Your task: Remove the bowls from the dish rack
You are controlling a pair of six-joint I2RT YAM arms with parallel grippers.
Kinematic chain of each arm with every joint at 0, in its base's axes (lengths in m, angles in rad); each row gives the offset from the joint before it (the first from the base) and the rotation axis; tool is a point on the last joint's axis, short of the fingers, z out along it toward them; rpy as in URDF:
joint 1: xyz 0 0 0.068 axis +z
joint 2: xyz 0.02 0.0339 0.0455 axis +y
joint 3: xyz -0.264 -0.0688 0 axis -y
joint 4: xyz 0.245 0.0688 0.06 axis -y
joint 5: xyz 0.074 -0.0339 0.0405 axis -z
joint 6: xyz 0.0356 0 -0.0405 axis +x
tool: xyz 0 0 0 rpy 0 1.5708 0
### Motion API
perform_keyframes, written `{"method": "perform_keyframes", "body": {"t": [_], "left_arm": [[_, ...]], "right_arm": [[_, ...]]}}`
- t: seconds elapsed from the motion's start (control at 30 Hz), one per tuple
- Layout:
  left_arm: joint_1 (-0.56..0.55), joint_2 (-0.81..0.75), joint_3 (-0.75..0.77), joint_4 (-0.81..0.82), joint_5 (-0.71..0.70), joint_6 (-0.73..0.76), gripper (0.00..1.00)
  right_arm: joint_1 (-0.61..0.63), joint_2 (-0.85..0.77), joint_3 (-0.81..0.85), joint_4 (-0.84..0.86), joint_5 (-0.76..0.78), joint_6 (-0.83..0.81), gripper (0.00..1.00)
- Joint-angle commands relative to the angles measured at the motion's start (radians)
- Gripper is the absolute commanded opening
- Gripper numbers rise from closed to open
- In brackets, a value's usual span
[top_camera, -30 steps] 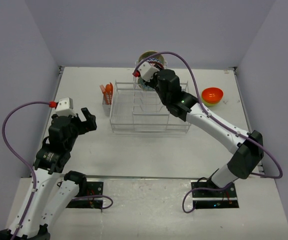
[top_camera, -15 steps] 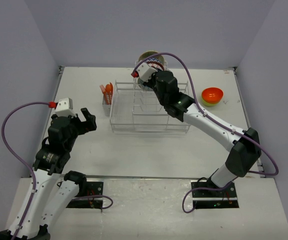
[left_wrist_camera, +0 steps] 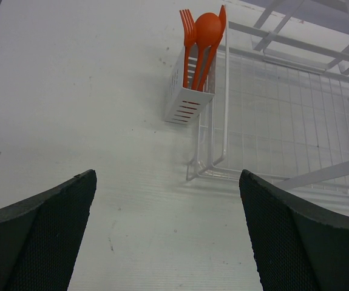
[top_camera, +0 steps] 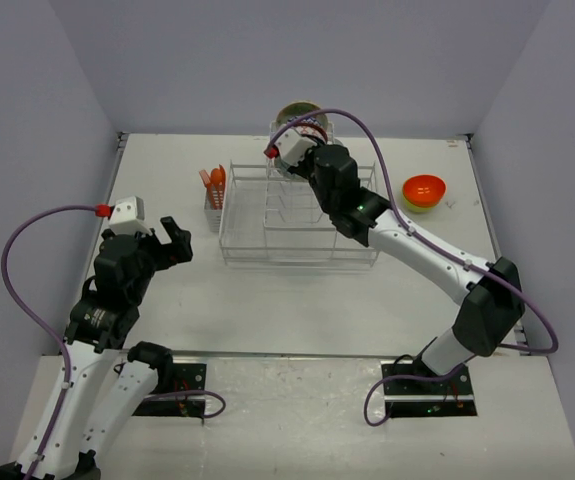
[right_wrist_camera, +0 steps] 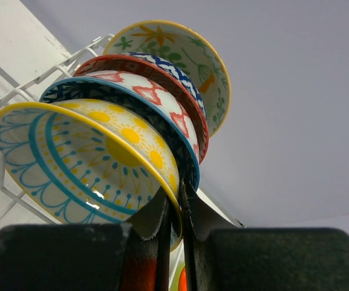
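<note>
Right pincer [right_wrist_camera: 175, 197] clenched on nearest bowl [right_wrist_camera: 89, 157] by its rim; left pincer [left_wrist_camera: 167, 176] released. Grasp step. Next: lift straight out of rack [top_camera: 297, 262], clear of other bowls [right_wrist_camera: 180, 66].

The top camera is looking down from high behind the near edge of the white table [top_camera: 297, 290], taking all of it in. The left wrist camera is facing the near-left corner of the white wire dish rack [left_wrist_camera: 224, 109] and its slotted white cutlery holder [left_wrist_camera: 183, 100] from nearby; the top view is sharing both. The right wrist camera is pointing roughly level, very close in front of a yellow-rimmed, sun-patterned ceramic bowl [right_wrist_camera: 101, 151] at the rack's far edge.
</note>
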Motion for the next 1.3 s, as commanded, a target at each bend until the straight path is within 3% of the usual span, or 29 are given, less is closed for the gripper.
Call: {"method": "perform_keyframes", "body": {"t": [0.0, 1.27], "left_arm": [[0.007, -0.006, -0.006, 0.039, 0.006, 0.011, 1.00], [0.007, 0.029, 0.000, 0.029, -0.018, 0.008, 1.00]], "right_arm": [[0.013, -0.035, -0.016, 0.048, -0.019, 0.010, 0.00], [0.016, -0.219, -0.024, -0.014, -0.073, 0.119, 0.00]]}}
